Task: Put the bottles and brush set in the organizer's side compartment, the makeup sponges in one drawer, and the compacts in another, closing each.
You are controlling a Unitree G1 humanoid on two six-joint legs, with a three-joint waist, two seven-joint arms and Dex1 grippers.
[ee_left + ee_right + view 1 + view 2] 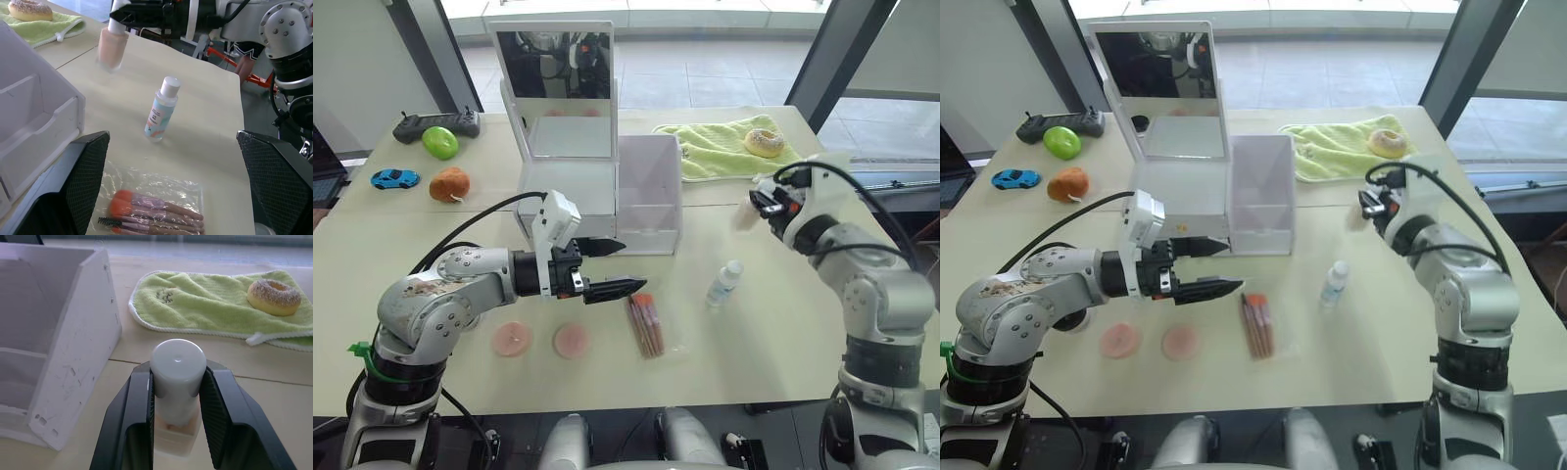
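A pale table (pixel 607 377) by big windows is carrying the job. The right gripper (pixel 176 396) is clamping a peach bottle (pixel 111 46) by its white cap, in the air at 3 o'clock of the organizer (pixel 597 196). I am judging the step as carrying it into the open side bin (pixel 649 196); I'd be keeping it upright and clearing the bin's wall before lowering. The second bottle (pixel 724 284) is standing at 5 o'clock of the bin, the brush set (pixel 646 325) lying at 6. The left gripper (pixel 612 266) is hovering wide open, holding nothing, over the brush set.
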